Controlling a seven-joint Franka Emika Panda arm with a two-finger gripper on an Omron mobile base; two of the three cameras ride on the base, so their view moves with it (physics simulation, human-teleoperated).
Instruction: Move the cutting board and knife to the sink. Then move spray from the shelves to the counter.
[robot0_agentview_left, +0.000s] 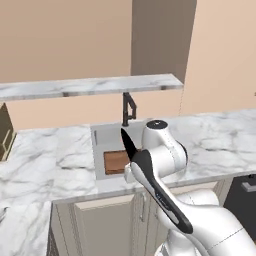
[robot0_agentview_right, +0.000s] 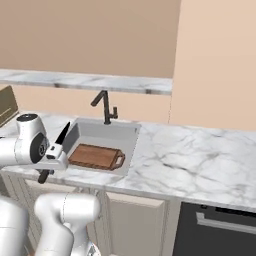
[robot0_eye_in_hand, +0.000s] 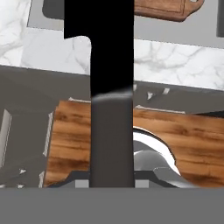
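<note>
The white marble countertop (robot0_agentview_right: 200, 155) spreads around the gripper (robot0_agentview_right: 50, 160); beyond it the rectangular grey recessed sink (robot0_agentview_right: 125, 135) holds the dark brown wooden cutting board (robot0_agentview_right: 95, 156). The gripper's fingers pinch the long all-black kitchen knife (robot0_agentview_right: 62, 134), blade tilted up over the sink's near edge

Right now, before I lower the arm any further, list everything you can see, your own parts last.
cutting board: one, dark brown wood, lying in the sink.
knife: one, black, held up at the sink's near edge, tip upward.
sink: one, grey basin set into the counter.
faucet: one, black, behind the sink.
counter: one, white marble with grey veins.
shelves: one long grey marble-edged slab on the wall above the sink.
gripper: one, white with dark fingers, shut on the knife.
</note>
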